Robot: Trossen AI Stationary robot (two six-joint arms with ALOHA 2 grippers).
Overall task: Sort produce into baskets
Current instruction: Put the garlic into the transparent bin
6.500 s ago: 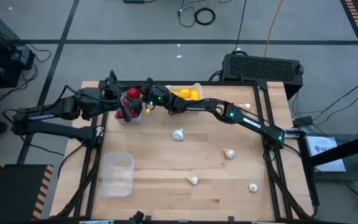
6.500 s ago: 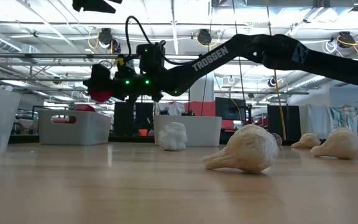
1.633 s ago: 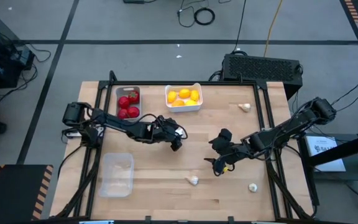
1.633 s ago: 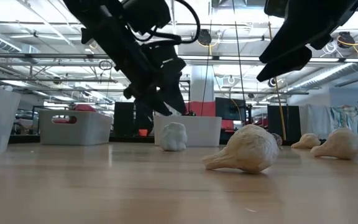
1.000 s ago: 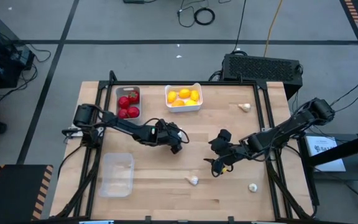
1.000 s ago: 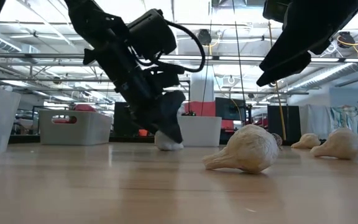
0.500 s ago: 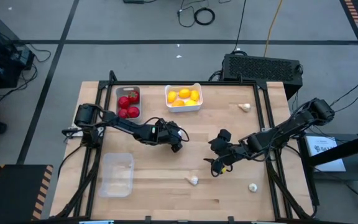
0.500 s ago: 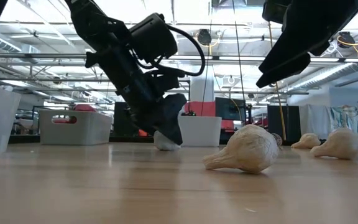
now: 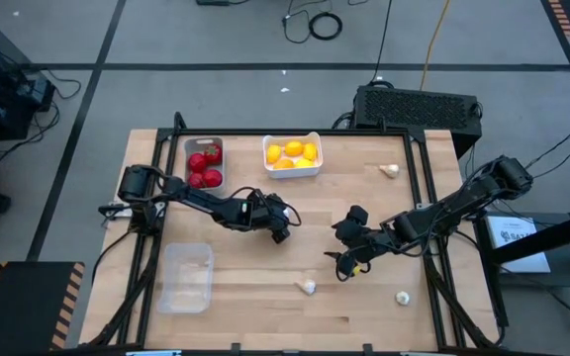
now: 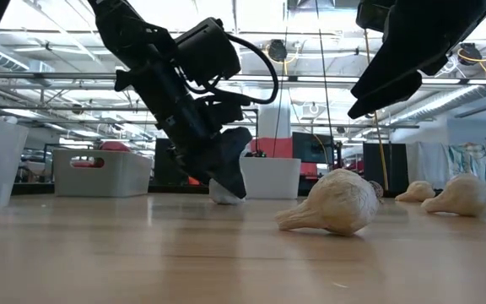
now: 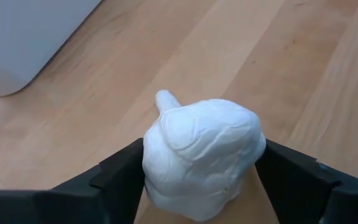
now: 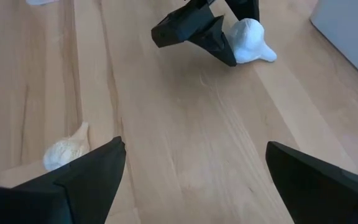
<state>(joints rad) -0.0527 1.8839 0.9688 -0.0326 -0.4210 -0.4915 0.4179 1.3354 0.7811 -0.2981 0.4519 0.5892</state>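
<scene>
Closing, left hand (image 11: 197, 186) grips garlic bulb (image 11: 202, 155).

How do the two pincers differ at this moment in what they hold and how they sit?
The left pincer is down at the table, its fingers closing around a white garlic bulb; the right pincer is spread wide and holds nothing. In the low view the left pincer reaches the wood, while the right hangs above it. Both sit mid-table, facing each other.
</scene>
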